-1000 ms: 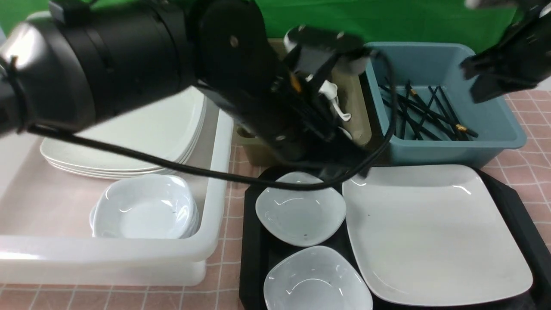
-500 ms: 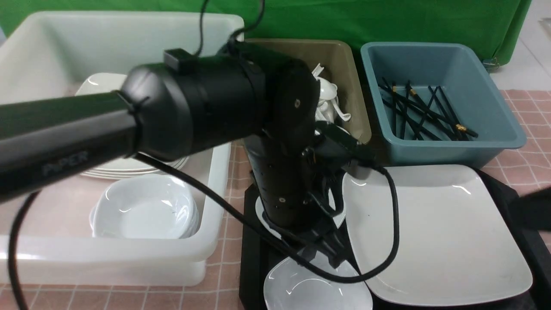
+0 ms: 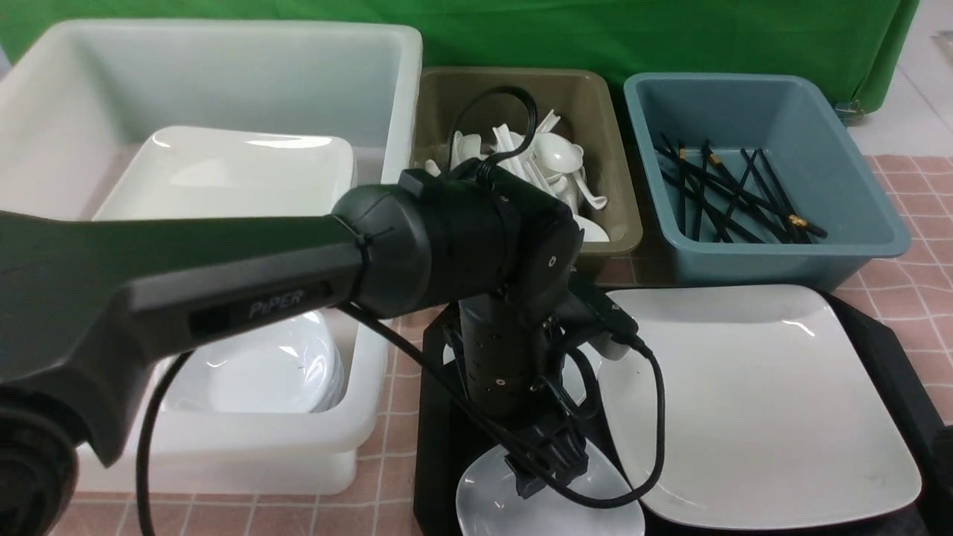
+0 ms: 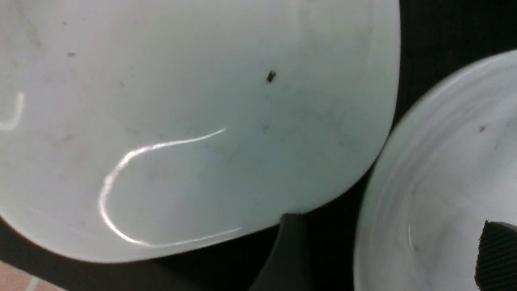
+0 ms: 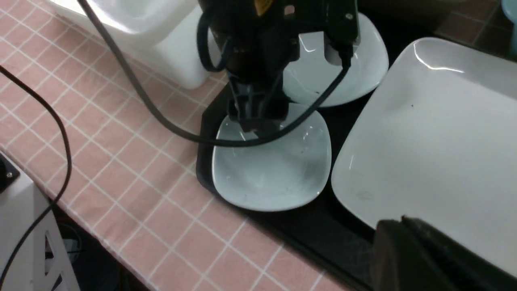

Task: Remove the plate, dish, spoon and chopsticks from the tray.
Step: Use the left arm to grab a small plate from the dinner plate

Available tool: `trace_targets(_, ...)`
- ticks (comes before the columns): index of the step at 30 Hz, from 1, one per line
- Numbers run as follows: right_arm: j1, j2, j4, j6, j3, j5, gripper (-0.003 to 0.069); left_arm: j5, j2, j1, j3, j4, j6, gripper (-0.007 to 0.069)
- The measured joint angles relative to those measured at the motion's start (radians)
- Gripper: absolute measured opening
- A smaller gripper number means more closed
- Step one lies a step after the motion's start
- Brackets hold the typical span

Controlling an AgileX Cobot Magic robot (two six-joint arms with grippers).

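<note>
On the black tray (image 3: 435, 454) lie the big square white plate (image 3: 752, 402) and two small white dishes. My left gripper (image 3: 552, 470) points straight down at the far rim of the near dish (image 5: 270, 169), open, with nothing held. In the left wrist view that gripper (image 4: 389, 258) has one finger (image 4: 284, 250) over the tray gap and the ribbed pad (image 4: 497, 256) over the near dish (image 4: 436, 182). The far dish (image 4: 194, 121) lies beside it. My right gripper (image 5: 400, 223) is shut and empty, off to the right of the plate. White spoons (image 3: 555, 160) and black chopsticks (image 3: 733, 197) lie in tubs.
A big white tub (image 3: 372, 313) on the left holds stacked square plates (image 3: 223, 175) and bowls (image 3: 260, 372). The olive tub (image 3: 618, 186) and blue tub (image 3: 856, 216) stand behind the tray. The left arm's cable (image 3: 655, 447) loops over the plate's edge. A pink checked cloth (image 5: 133, 169) covers the table.
My left arm came almost straight down to the tray, and its gripper opened. The right arm rose slightly and moved sideways to the right edge of the front view.
</note>
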Motion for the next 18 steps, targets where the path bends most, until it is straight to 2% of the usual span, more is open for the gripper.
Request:
trace_targets(13, 0.000, 0.001, 0.003, 0.000, 0.001, -0.017, 0.0030, -0.008, 0.057, 0.002, -0.008, -0.050, 0.000, 0.0555)
trace_targets(15, 0.000, 0.001, 0.003, 0.000, 0.001, -0.018, 0.0030, 0.002, 0.059, 0.002, -0.011, -0.051, 0.000, 0.0532)
trace_targets(18, 0.000, 0.001, 0.004, -0.005, 0.001, -0.023, 0.0030, 0.037, 0.064, 0.002, -0.012, -0.059, 0.000, 0.0444)
